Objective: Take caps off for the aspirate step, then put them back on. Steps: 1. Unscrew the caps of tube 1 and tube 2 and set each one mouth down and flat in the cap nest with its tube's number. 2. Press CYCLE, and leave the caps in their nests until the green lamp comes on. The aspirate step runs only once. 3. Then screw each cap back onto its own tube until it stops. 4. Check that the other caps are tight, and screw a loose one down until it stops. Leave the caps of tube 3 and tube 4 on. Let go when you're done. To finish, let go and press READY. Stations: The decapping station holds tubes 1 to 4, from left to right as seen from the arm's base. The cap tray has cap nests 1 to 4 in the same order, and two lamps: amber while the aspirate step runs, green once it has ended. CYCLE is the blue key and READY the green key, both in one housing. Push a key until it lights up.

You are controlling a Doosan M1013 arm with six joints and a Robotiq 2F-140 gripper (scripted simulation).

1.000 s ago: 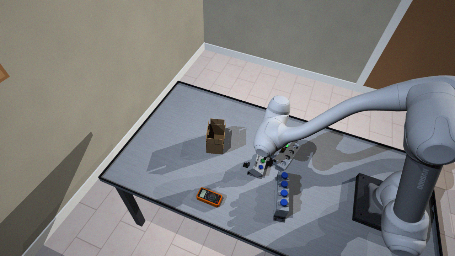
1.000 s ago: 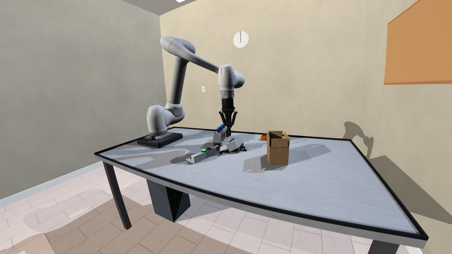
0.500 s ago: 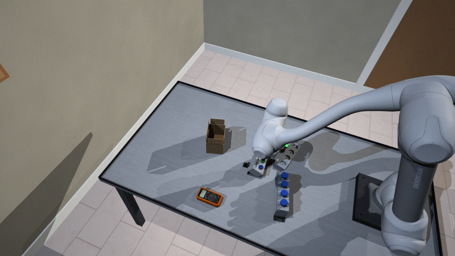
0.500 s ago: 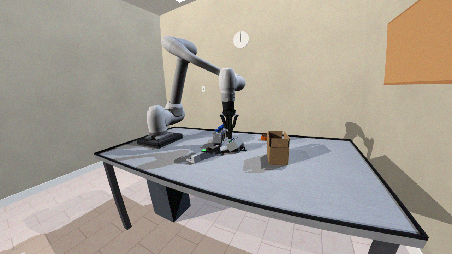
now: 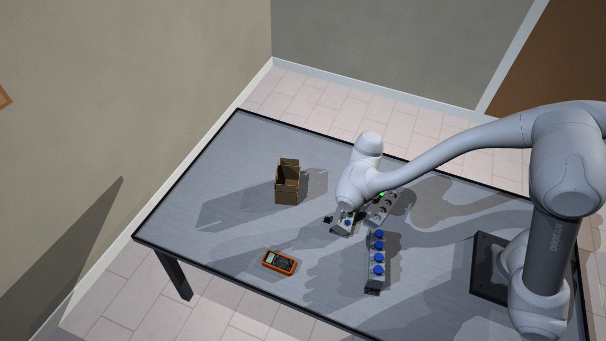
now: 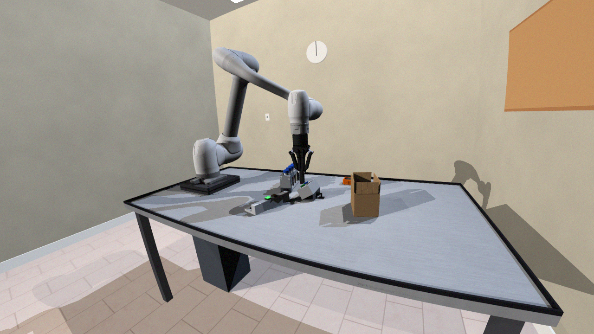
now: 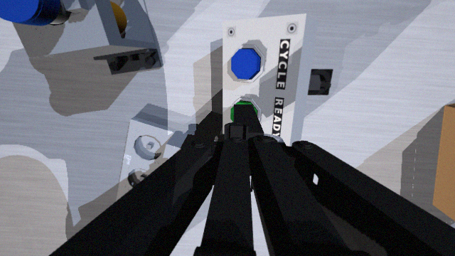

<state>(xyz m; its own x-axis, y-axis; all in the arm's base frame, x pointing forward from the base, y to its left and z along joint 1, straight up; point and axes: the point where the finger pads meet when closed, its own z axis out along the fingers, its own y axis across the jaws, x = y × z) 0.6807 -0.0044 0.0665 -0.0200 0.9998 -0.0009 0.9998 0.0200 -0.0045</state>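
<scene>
Wrist view: the gripper (image 7: 239, 132) is pointing straight down with its fingers closed together on nothing, the joined tips sitting over the green READY key (image 7: 242, 107) and covering most of it. Whether the tips are actually touching the key cannot be told. Just beyond the tips, on the same white housing (image 7: 263, 39), the blue CYCLE key (image 7: 245, 64) is showing unobstructed. To the left of the fingers, one end of the cap tray (image 7: 142, 149) is lying with bare round nests. Farther off to the upper left, a blue cap (image 7: 26, 10) is peeking in at the frame corner.

Top view: the wrist is hanging over the housing (image 5: 343, 223), the cap tray (image 5: 383, 206) is sitting just to the right of it with a green lamp (image 5: 381, 194) glowing, and the decapping station (image 5: 376, 258) is standing nearer the arm's base, all four tubes wearing blue caps. A cardboard box (image 5: 287, 181) and an orange multimeter (image 5: 278, 262) are lying well away from the gripper on the table (image 5: 220, 161).
</scene>
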